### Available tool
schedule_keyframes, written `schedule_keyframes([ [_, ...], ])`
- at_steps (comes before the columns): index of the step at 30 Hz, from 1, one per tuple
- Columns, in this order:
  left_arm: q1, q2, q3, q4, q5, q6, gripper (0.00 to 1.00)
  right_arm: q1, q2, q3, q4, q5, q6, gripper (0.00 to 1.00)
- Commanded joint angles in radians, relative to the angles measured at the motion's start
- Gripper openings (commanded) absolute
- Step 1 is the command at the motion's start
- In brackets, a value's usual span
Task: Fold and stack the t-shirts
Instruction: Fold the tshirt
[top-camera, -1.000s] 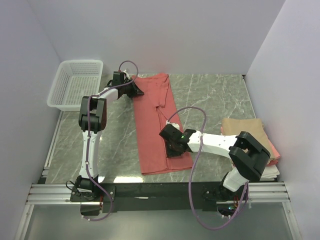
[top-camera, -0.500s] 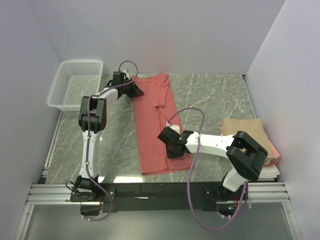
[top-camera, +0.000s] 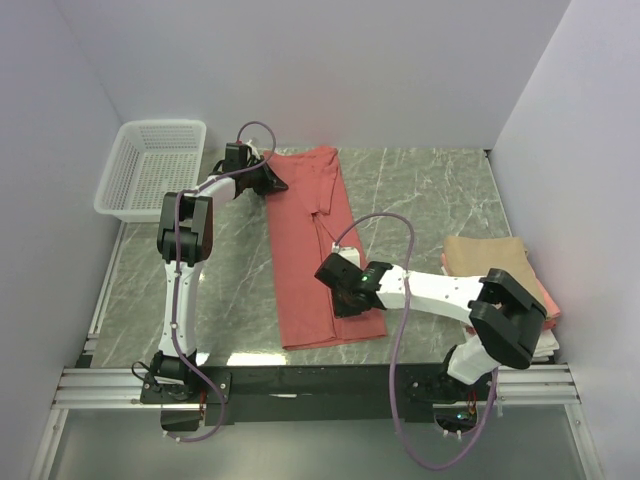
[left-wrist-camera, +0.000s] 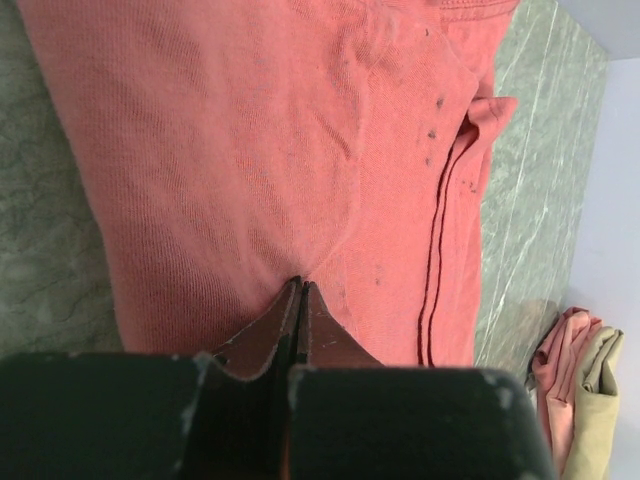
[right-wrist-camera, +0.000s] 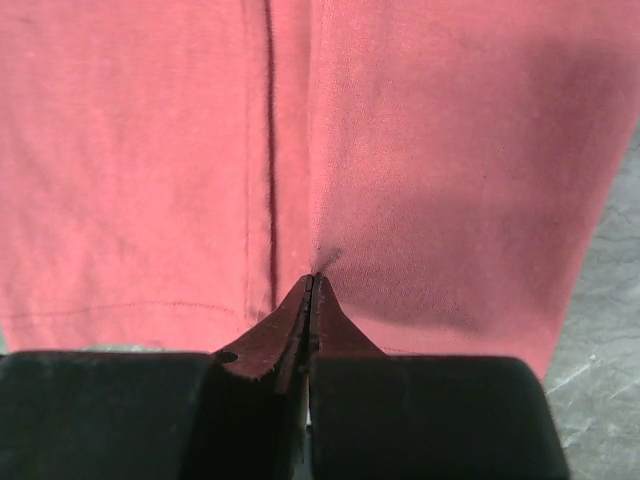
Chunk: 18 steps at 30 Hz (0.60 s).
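Observation:
The salmon-red t-shirt lies flat on the table as a long strip folded lengthwise. My left gripper is at its far left corner, jaws shut with the cloth puckering at the tips. My right gripper is at the inner fold edge along the middle of the shirt's near half, jaws shut with a small pucker of cloth at the tips. A folded tan shirt tops a stack at the right, with a pink one and a white one under it.
A white mesh basket stands at the far left. The shirt stack sits near the right wall and also shows in the left wrist view. White walls close in the table on three sides.
My right gripper has shifted slightly left over the middle of the shirt's near half and its elbow has swung right. The left arm and the shirt have not visibly moved.

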Motion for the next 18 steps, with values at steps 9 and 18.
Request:
schedule_keyframes([
  [9, 0.012, 0.041, 0.010, -0.023, -0.045, 0.019, 0.02, 0.043, -0.017, 0.056, -0.012, -0.001, 0.012, 0.00],
  [18, 0.012, 0.047, 0.013, -0.024, -0.040, 0.017, 0.02, 0.049, 0.057, 0.061, 0.030, -0.031, 0.010, 0.00],
])
